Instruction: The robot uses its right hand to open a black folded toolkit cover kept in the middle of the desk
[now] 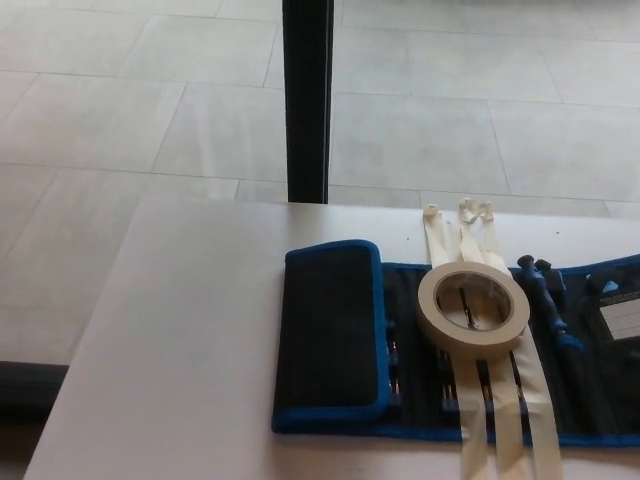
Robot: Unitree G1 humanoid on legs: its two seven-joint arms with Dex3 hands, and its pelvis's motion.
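Only 1 black toolkit cover (330, 335) lies on the white desk (170, 350), its left flap folded over, with 1 tape roll (473, 308) and 3 pale strips (490, 420) on it. Neither hand shows, so their state cannot be told.

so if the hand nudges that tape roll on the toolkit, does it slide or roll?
The tape roll lies flat on its side, so it would probably slide, not roll. It looks light, being a hollow ring. It rests on the toolkit and pale strips, and a push might drag those.
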